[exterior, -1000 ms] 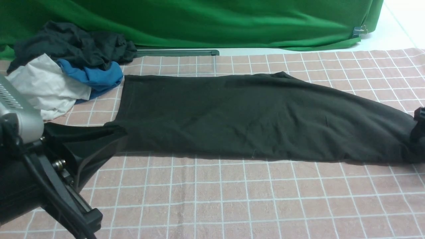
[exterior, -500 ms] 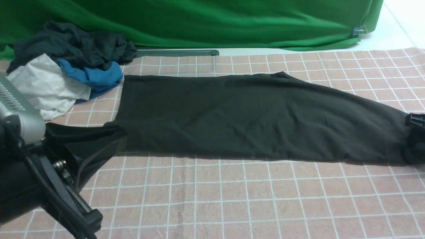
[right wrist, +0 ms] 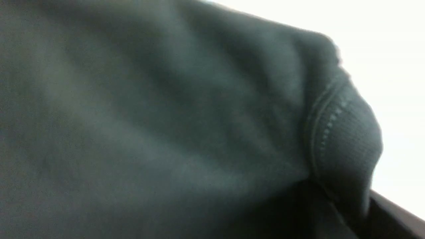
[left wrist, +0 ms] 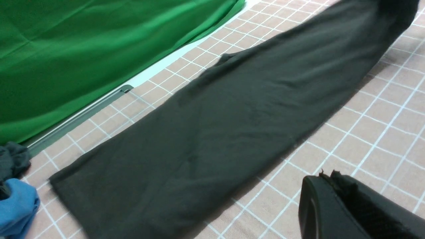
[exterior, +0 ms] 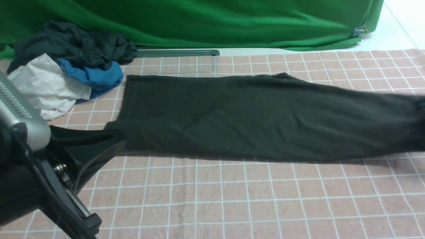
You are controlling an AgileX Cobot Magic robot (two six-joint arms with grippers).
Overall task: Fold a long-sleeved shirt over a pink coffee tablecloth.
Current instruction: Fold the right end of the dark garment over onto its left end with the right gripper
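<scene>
**Holding a black shirt at its right end**

Well above the table, the left gripper point(exterior: 114, 141) is shut and empty. In the left wrist view no cloth shows between its dark fingers. Just beyond the shirt's left end lies a heap point(exterior: 66, 66) of dark grey, blue and white garments, close to the far left corner but not on it.

The shirt is folded into a long dark band running left to right. The face turned up is plain black, with soft creases across the middle and a small peak on its far edge right of centre. Under the shirt, and reaching well past it on every side, is the tablecloth point(exterior: 232, 199), dusty pink with a thin white grid of squares. Behind the shirt hangs the green backdrop point(exterior: 212, 23). A small clip point(exterior: 360, 31) sits on the backdrop's lower corner, beyond the shirt's right end.

Most of the shirt lies flat on the tablecloth, but its right end is blurred and raised off it, with shadow beneath. The right gripper point(exterior: 421, 109) grips that end and is mostly outside the front view. Its wrist view is filled with dark fabric and shows a ribbed, stitched hem bunched close to the lens.
</scene>
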